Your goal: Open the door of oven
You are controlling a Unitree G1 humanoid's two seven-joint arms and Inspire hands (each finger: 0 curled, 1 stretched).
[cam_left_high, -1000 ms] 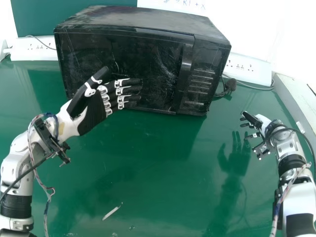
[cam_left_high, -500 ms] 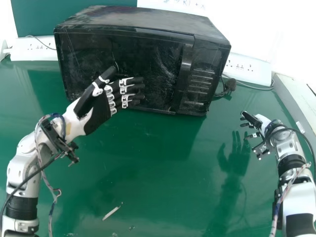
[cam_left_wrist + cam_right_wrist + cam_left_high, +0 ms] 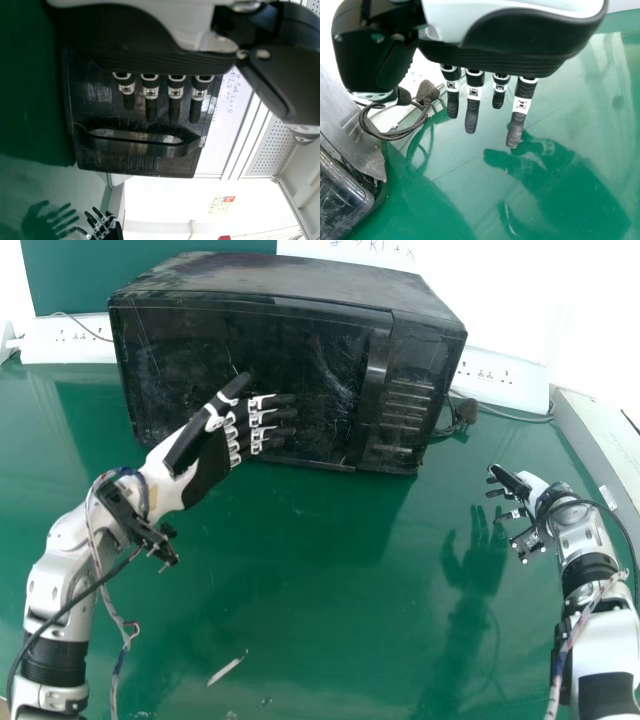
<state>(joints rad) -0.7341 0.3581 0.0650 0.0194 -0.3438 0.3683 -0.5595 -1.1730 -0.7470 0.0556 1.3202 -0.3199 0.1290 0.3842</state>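
The left hand [image 3: 208,468] is before the oven door [image 3: 290,350], its straight fingers little spread, toward the handle [image 3: 376,375]. The right hand [image 3: 516,483], above the desk [image 3: 310,580], has also fingers apart.

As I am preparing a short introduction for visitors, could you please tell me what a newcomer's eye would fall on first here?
Probably the bulky, scratched black oven, standing at the back of the glossy green table with its door closed. Next comes the black-and-white left robot hand, open before the door, its fingers pointing towards the upright black handle. The matching right robot hand hovers over the table's right side, away from the oven.
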